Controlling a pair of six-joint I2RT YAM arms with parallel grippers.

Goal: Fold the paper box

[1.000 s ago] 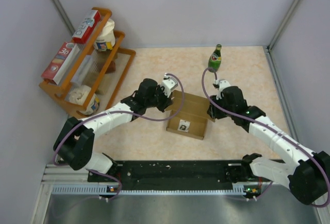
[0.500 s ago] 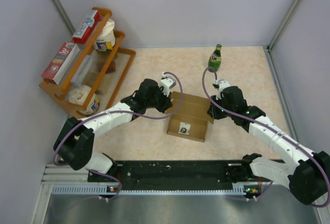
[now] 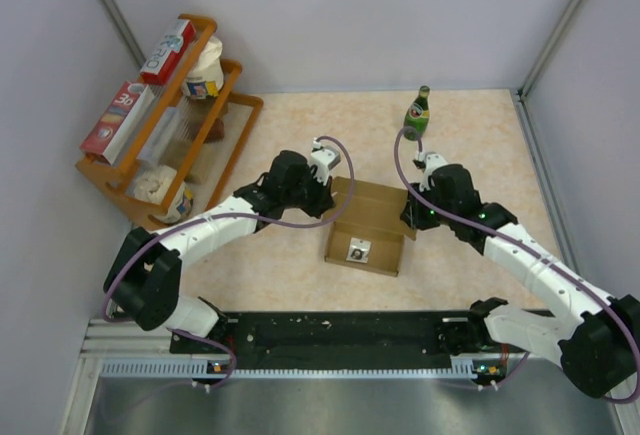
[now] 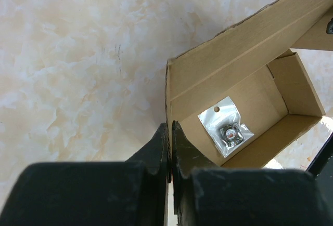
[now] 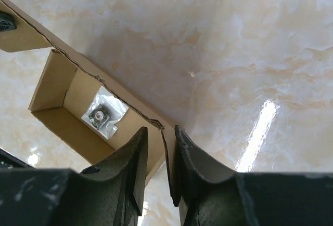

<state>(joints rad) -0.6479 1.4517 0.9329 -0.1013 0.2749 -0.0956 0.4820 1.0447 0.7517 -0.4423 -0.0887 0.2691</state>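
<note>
Beige marbled tabletop (image 3: 480, 135). The plain brown cardboard mailer box (image 3: 372, 220) sits mid-table between both arms, open-topped with its walls standing. The left gripper (image 4: 169, 128) is pinched tight on the left end of the raised lid. The right gripper (image 5: 161, 132) is narrow and straddles the lid's right end, slack showing. A small silver sachet (image 4: 225, 127) lies inside. Step judged: folding the lid and its side flaps. Next likely calls for firming the right-hand grip, then tucking the flaps.

Seen from above, the left arm (image 3: 215, 225) and right arm (image 3: 520, 255) are covering their own jaws, so any contact with the paper box (image 3: 365, 220) is lying out of sight. In the left wrist view the box is running off the right edge. The print on the packet (image 4: 225, 126) inside is showing too small to read.
</note>
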